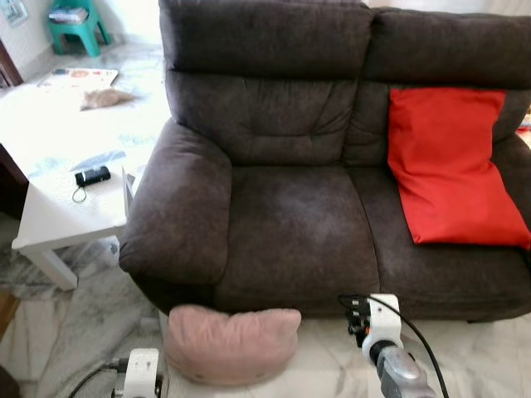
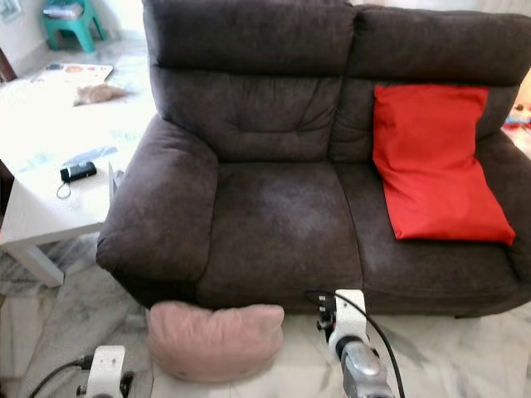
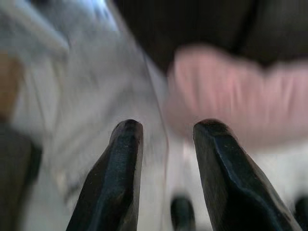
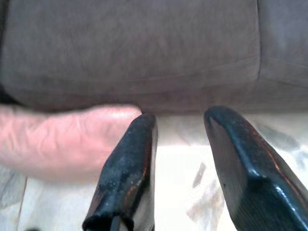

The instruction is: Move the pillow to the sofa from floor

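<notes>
A pale pink pillow (image 1: 232,342) lies on the marble floor against the front of the dark brown sofa (image 1: 290,224), below its left seat. My left gripper (image 3: 166,127) is open and hangs low to the left of the pillow, which looks blurred beyond its fingers. My right gripper (image 4: 180,115) is open too, just right of the pillow's end (image 4: 57,139) and close to the sofa's front edge. Both silver arms, left (image 1: 141,373) and right (image 1: 386,340), flank the pillow. Neither gripper touches it.
A red cushion (image 1: 452,170) leans on the sofa's right seat; the left seat is bare. A white low table (image 1: 58,207) with a black device (image 1: 92,176) stands left of the sofa. Farther back are a teal stool (image 1: 79,29) and a tan object (image 1: 106,98).
</notes>
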Controlling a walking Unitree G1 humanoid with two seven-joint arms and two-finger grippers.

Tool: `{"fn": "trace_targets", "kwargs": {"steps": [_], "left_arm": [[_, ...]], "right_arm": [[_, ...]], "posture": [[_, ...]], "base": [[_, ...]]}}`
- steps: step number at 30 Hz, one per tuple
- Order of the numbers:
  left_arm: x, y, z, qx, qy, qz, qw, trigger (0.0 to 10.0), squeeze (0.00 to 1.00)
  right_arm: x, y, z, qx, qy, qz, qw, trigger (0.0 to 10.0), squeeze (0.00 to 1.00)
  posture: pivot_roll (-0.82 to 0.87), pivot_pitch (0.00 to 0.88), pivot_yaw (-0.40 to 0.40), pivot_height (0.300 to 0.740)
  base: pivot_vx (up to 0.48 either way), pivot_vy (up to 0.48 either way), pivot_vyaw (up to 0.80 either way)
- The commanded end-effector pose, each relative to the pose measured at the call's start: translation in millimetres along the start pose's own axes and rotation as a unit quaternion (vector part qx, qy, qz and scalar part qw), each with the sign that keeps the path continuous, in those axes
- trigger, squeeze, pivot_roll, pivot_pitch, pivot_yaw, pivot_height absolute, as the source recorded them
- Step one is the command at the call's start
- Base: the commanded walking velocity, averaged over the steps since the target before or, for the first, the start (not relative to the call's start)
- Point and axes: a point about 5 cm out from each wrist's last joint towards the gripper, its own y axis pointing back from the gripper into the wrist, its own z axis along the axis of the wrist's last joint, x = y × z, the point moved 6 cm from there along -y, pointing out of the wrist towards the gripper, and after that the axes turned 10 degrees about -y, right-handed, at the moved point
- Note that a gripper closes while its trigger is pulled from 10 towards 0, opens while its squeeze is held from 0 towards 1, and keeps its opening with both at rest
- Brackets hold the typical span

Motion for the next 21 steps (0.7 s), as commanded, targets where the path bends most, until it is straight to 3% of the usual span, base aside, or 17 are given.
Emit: {"fn": "trace_targets", "kwargs": {"steps": [1,3,4,9,21], "left_arm": [[2.8,5.4,-14,0.013,-0.001,-0.004,1.000,10.0,0.00],[3.7,5.9,-17,0.017,-0.001,-0.006,1.000,10.0,0.00],[6.1,8.5,-28,0.037,-0.004,-0.006,0.999,10.0,0.00],[11.0,11.8,-43,0.066,-0.016,-0.016,0.998,10.0,0.00],[12.0,3.1,-28,0.049,-0.012,-0.031,0.998,10.0,0.00]], "right_arm": [[-18.0,7.3,-17,0.021,-0.013,-0.037,0.999,10.0,0.00],[-23.8,10.0,-21,0.024,-0.025,-0.046,0.998,10.0,0.00],[-35.3,17.0,-33,0.037,-0.026,-0.062,0.997,10.0,0.00],[-48.0,29.2,-53,0.055,-0.038,-0.080,0.995,10.0,0.00],[-51.6,32.0,-55,0.052,-0.041,-0.084,0.994,10.0,0.00]], "posture": [[0.04,0.026,-0.108,0.740],[0.05,0.030,-0.104,0.740],[0.04,0.029,-0.089,0.740],[-0.02,0.033,-0.046,0.740],[0.01,0.010,-0.063,0.740]], "base": [[0.000,0.000,0.00],[0.000,0.000,0.00],[0.000,0.000,0.00],[0.000,0.000,0.00],[0.000,0.000,0.00]]}}
